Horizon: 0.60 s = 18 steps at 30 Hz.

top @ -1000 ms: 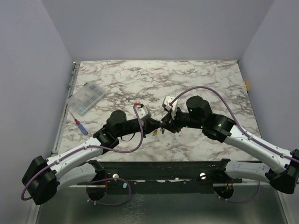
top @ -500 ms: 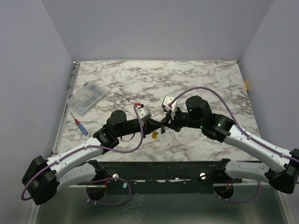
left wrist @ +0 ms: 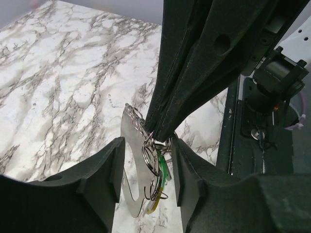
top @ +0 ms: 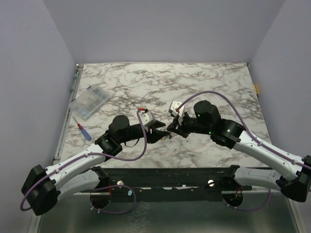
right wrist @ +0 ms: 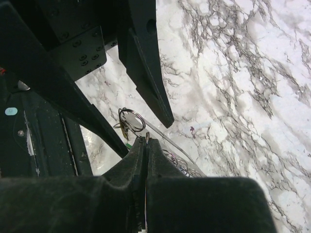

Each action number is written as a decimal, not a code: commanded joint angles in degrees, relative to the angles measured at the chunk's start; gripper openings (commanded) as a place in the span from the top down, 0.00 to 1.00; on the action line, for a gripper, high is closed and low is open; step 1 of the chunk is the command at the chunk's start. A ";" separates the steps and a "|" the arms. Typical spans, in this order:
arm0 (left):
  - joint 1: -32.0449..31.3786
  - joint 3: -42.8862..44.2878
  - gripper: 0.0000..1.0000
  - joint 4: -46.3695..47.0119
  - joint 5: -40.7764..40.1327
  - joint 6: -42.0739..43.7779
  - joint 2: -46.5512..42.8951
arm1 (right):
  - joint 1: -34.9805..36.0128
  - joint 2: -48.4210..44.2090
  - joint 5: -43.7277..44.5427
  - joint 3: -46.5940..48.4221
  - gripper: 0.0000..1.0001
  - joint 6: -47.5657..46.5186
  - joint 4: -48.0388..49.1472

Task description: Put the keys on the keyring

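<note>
Two hands meet above the bench (left wrist: 63, 87): the right hand (right wrist: 146, 144) is clenched on the keyring (left wrist: 150, 155), and the left hand (left wrist: 148, 162) stands released around it. Some keys (left wrist: 163, 168) seem already threaded; whether any remain off, I cannot tell.

Left arm (top: 77, 164): we saw white shells between bulky black joints, left of the base rail (top: 170, 175).
Right arm (top: 265, 151): the same white and black, right of that rail.
Cables (top: 211, 91): purple, looped over both arms beyond the rail.
Wrist cameras (top: 147, 116): small white boxes beyond the rail's middle.
</note>
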 commanded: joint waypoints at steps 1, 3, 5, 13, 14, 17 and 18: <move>0.12 2.19 0.50 -2.25 1.50 3.25 -1.30 | 0.09 -0.48 0.18 -0.65 0.99 -0.25 0.58; 0.18 2.85 0.48 -4.43 2.31 4.90 -1.28 | 0.09 -0.35 0.10 -0.74 0.99 -0.30 0.50; 0.12 3.53 0.47 -6.86 3.08 6.45 -1.49 | 0.09 -0.32 0.24 -0.75 0.99 -0.26 0.49; 0.12 7.29 0.48 -16.46 1.49 15.16 -4.56 | 0.09 0.57 -1.78 -0.37 0.99 -0.79 -1.16; 0.12 8.32 0.50 -18.17 1.53 16.39 -4.77 | 0.09 0.86 -2.27 -0.09 0.99 -0.90 -1.75; 0.14 12.05 0.53 -24.73 2.17 20.33 -4.21 | 0.09 1.26 -4.19 0.40 0.99 -1.25 -2.81; 0.12 13.34 0.55 -26.51 2.21 21.49 -3.80 | 0.09 1.28 -4.74 0.58 0.99 -1.29 -3.21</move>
